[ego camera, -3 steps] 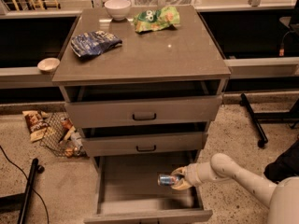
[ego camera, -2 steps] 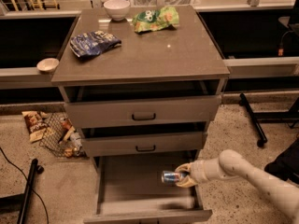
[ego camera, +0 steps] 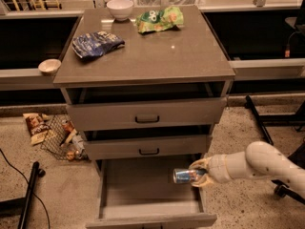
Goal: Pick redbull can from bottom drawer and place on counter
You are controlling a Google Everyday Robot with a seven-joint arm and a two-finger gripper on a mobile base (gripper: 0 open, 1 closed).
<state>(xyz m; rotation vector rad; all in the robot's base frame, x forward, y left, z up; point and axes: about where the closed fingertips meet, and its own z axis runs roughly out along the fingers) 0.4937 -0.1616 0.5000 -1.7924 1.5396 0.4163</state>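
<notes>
The redbull can (ego camera: 186, 176) is blue and silver and lies on its side in my gripper (ego camera: 199, 173), held above the right part of the open bottom drawer (ego camera: 143, 187). My gripper is shut on the can, and my white arm (ego camera: 257, 166) reaches in from the right. The grey-brown counter (ego camera: 157, 51) tops the drawer cabinet, well above the can.
On the counter lie a dark blue snack bag (ego camera: 96, 43), a green snack bag (ego camera: 159, 19) and a white bowl (ego camera: 120, 8). Two shut drawer fronts (ego camera: 145, 113) stand above the open drawer. A small bowl (ego camera: 49, 66) sits on the left ledge. A wire basket (ego camera: 62, 137) with litter lies on the floor at left.
My gripper has lifted the can up off the drawer floor and slightly to the right. The arm has risen with it.
</notes>
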